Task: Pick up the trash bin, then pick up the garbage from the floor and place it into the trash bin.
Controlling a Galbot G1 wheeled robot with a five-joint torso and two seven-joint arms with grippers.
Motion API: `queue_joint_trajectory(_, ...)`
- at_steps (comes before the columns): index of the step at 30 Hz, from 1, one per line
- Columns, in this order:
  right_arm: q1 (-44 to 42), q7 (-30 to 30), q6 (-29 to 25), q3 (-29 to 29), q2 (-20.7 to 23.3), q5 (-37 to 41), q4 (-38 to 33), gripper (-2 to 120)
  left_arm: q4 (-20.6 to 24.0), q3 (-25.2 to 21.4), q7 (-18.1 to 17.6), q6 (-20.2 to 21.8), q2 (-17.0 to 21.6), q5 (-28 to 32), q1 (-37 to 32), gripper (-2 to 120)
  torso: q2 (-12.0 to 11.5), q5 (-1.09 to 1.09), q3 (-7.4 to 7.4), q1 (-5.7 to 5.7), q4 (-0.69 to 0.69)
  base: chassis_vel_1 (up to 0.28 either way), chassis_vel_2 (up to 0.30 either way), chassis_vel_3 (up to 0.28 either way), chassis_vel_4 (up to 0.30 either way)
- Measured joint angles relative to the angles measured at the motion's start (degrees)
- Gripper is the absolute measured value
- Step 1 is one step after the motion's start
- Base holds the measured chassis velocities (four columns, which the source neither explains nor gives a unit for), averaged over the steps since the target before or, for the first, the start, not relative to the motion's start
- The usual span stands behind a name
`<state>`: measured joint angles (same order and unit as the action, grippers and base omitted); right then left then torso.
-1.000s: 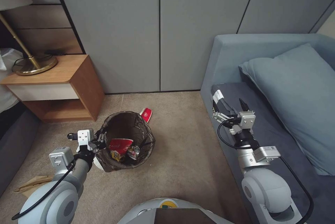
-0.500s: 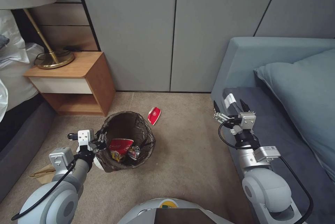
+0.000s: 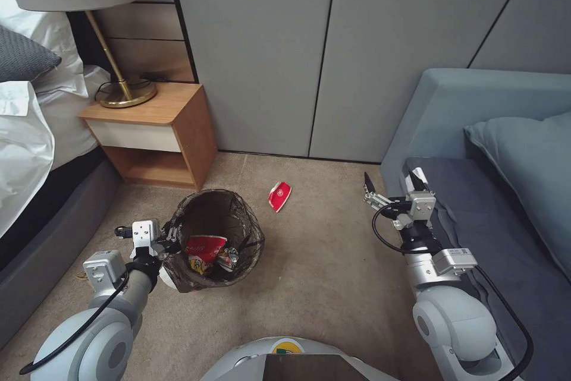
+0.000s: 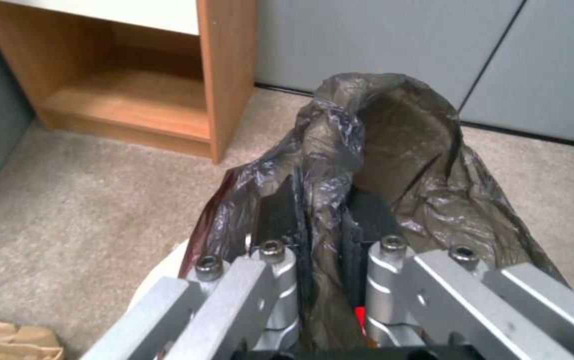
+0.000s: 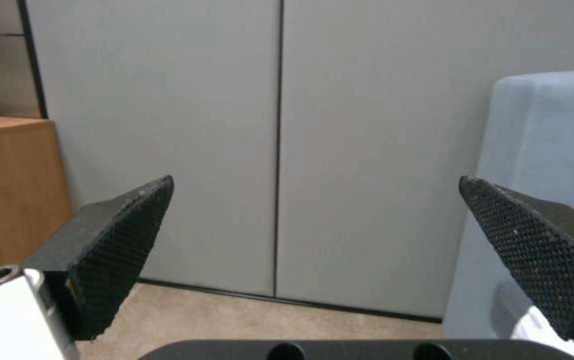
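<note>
Room: grey wall panels (image 3: pixel 333 54) behind; tan carpet floor (image 3: pixel 315 262) between a wooden nightstand (image 3: pixel 160 131) on your left and a blue sofa (image 3: pixel 476 131) on your right.
Trash bin: trash bin (image 3: pixel 215 239) sits low at your left front, dark bag folded over its rim, red-and-white cup and wrappers inside.
Left end effector: left end effector (image 3: pixel 168 237) is clamped on the bin's near rim; in the left wrist view its fingers (image 4: pixel 280 210) pinch bag and rim together.
Right end effector: right end effector (image 3: pixel 392 182) hovers by the sofa edge, jaws spread wide, nothing between them.
Garbage: one crushed red-and-white cup (image 3: pixel 279 196) lies on the carpet beyond the bin, well clear of the wall; brown paper (image 4: pixel 6 340) lies near the left arm.
Handling: you should judge the cup light, soft, already flattened; it will likely give under the pads. Take it across its flat faces, or by a raised edge. Bag film looks slick, so the rim hold could slip.
</note>
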<state>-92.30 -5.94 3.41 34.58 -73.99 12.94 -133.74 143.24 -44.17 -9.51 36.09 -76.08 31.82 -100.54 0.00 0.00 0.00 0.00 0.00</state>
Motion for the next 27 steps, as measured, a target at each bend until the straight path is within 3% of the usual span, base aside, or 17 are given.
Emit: queue_joint_trajectory(27, 0.9, -2.5, 1.6, -1.6, -0.2, 1.6, 0.5, 100, 0.0, 0.0, -0.5, -0.7, 0.1, 0.0, 0.1, 8, 0.0, 0.0, 0.0, 0.0, 0.0, 0.006, 0.006, 0.004, 0.004)
